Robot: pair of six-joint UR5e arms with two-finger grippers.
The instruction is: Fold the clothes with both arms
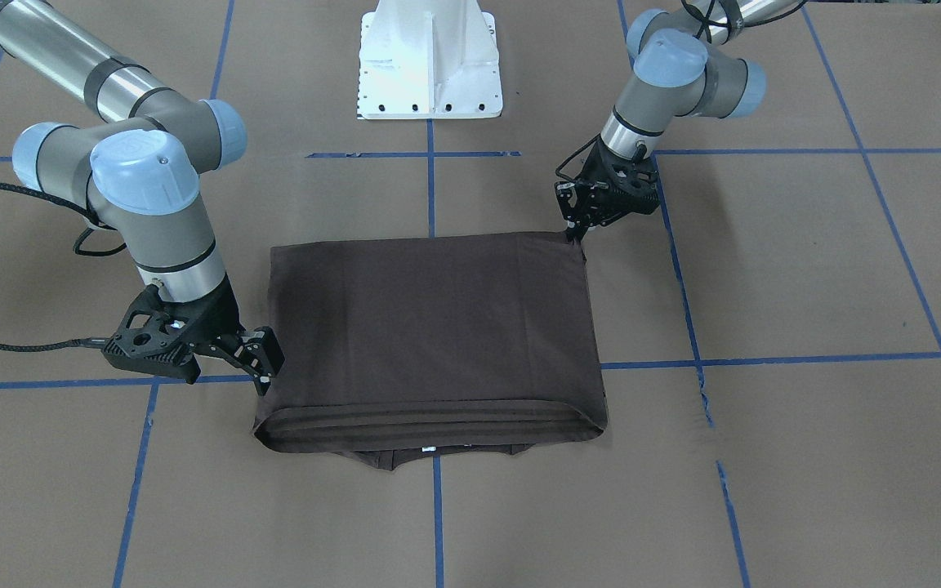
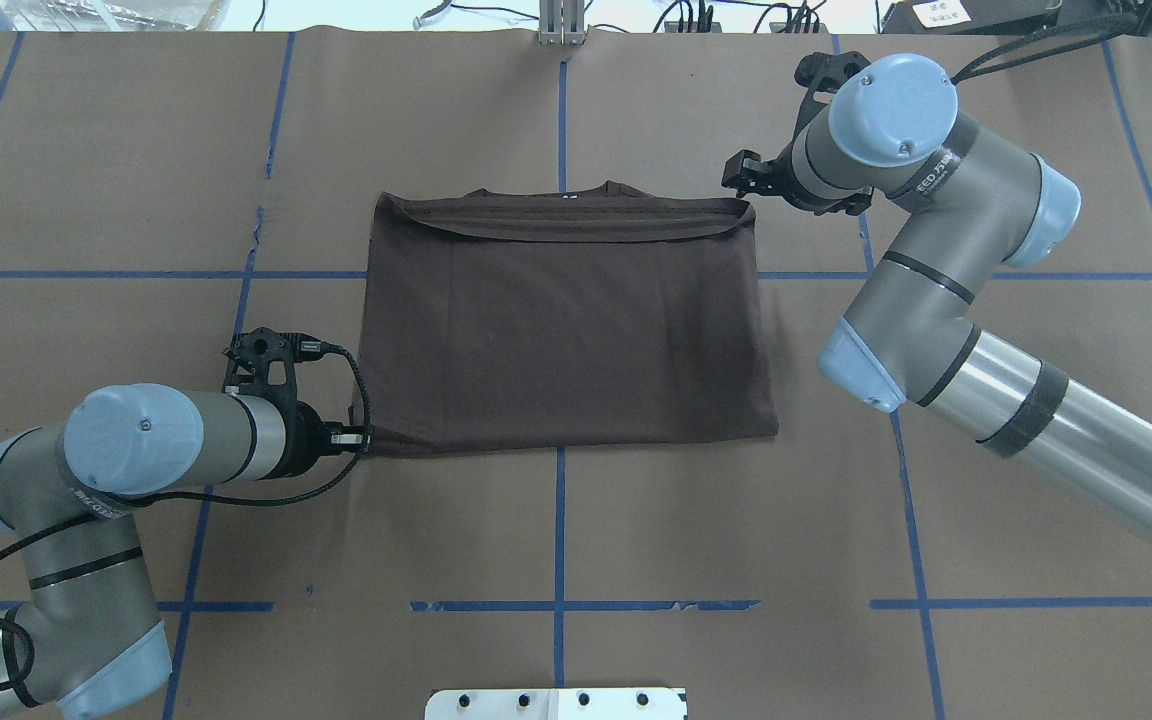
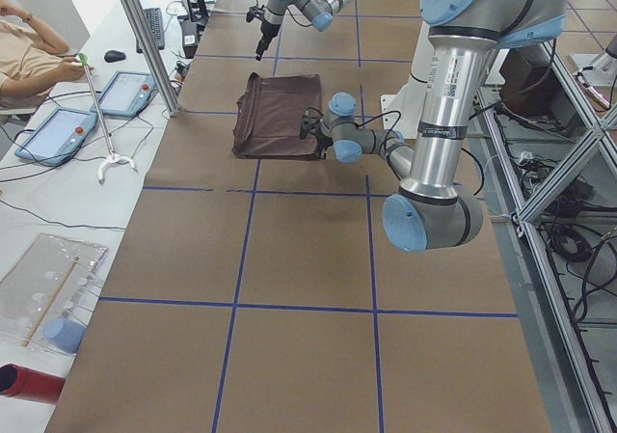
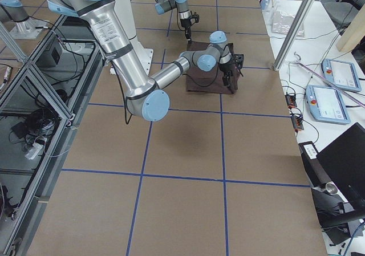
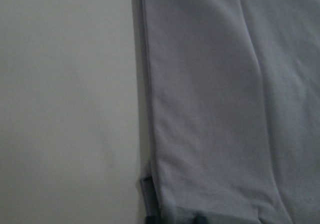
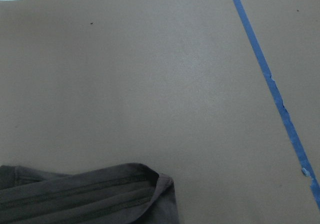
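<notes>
The dark brown folded T-shirt lies flat as a rectangle at the centre of the brown paper-covered table with blue tape lines, its collar edge away from the robot. The black two-finger left gripper slopes down onto the shirt's near corner. Its fingers are drawn together, apparently pinching the cloth. The black two-finger right gripper angles down just beside the diagonally opposite far corner. Its fingers are wide apart.

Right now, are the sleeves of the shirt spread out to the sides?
No, the shirt lies folded into a rectangle, with no sleeve sticking out at either side.
</notes>
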